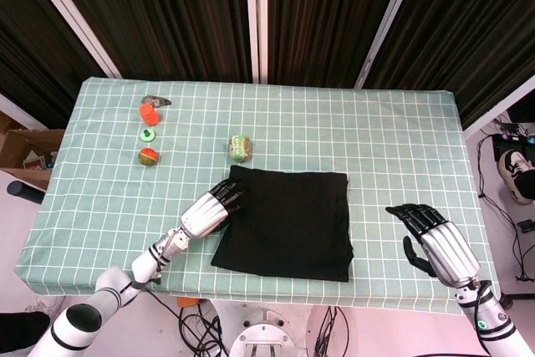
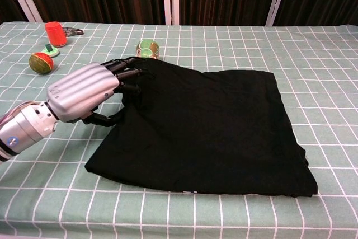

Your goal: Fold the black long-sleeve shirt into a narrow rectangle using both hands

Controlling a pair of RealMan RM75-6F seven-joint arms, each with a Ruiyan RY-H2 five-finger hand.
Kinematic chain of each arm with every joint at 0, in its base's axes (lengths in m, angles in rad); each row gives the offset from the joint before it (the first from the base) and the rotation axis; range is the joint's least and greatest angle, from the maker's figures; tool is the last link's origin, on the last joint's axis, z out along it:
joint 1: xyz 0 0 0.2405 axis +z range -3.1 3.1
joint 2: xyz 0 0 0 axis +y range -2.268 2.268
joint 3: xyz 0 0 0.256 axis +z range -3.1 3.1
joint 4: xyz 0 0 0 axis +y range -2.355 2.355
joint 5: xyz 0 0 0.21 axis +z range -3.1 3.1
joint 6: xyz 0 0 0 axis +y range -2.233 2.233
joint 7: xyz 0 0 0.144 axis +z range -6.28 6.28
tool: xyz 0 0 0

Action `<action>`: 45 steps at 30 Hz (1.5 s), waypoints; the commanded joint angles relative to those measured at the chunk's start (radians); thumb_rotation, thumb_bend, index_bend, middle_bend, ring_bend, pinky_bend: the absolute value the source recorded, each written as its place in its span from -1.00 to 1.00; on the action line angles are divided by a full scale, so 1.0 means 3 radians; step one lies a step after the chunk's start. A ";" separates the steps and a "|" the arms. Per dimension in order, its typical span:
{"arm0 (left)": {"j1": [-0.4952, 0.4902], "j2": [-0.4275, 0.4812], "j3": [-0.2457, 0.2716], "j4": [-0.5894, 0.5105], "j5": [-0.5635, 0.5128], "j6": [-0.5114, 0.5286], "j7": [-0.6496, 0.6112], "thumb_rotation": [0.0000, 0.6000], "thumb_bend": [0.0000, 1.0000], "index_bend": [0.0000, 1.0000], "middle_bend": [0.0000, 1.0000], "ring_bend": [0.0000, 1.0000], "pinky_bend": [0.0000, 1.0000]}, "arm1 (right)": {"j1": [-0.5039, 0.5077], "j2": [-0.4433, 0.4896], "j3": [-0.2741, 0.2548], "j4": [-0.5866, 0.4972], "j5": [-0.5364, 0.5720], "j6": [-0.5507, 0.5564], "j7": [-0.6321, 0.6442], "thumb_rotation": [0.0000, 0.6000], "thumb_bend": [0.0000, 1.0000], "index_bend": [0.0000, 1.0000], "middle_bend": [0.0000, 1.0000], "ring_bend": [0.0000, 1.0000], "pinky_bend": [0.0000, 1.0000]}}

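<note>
The black shirt [image 1: 284, 223] lies folded to a rough square on the green checked cloth, near the front edge; the chest view shows the shirt [image 2: 212, 127] flat with a slightly uneven right edge. My left hand [image 1: 207, 211] is at its left edge. In the chest view the left hand [image 2: 84, 90] has its fingers [image 2: 127, 73] over the edge near the far left corner, and the thumb meets the cloth from below, pinching it. My right hand [image 1: 440, 246] is held open in the air to the right of the shirt, apart from it, and does not show in the chest view.
A green and tan can [image 1: 241, 147] sits just beyond the shirt's far left corner. Further left stand a red cup [image 1: 148, 112], a green ring [image 1: 148, 133], a red and green ball [image 1: 148, 155] and a small metal object [image 1: 157, 100]. The table's front edge [image 1: 276, 290] runs close to the shirt.
</note>
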 commanded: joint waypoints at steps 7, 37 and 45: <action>0.0319 0.0467 -0.0084 -0.0435 -0.0208 0.0183 0.0243 1.00 0.16 0.12 -0.64 -0.93 -0.70 | 0.0023 -0.0068 0.0040 0.0135 -0.0032 0.0030 0.0145 1.00 0.33 -0.59 -0.47 -0.59 -0.41; -0.0341 0.2035 -0.0562 -0.3710 -0.0319 -0.1027 0.2202 1.00 0.19 0.12 -0.57 -0.92 -0.70 | -0.0113 -0.0199 0.0033 0.0485 -0.0044 0.0317 0.0459 1.00 0.32 -0.59 -0.47 -0.59 -0.41; -0.0642 0.1610 -0.0706 -0.3630 -0.0502 -0.1472 0.2302 1.00 0.19 0.12 -0.56 -0.91 -0.70 | -0.0155 -0.0227 0.0025 0.0566 0.0008 0.0328 0.0525 1.00 0.32 -0.59 -0.47 -0.59 -0.41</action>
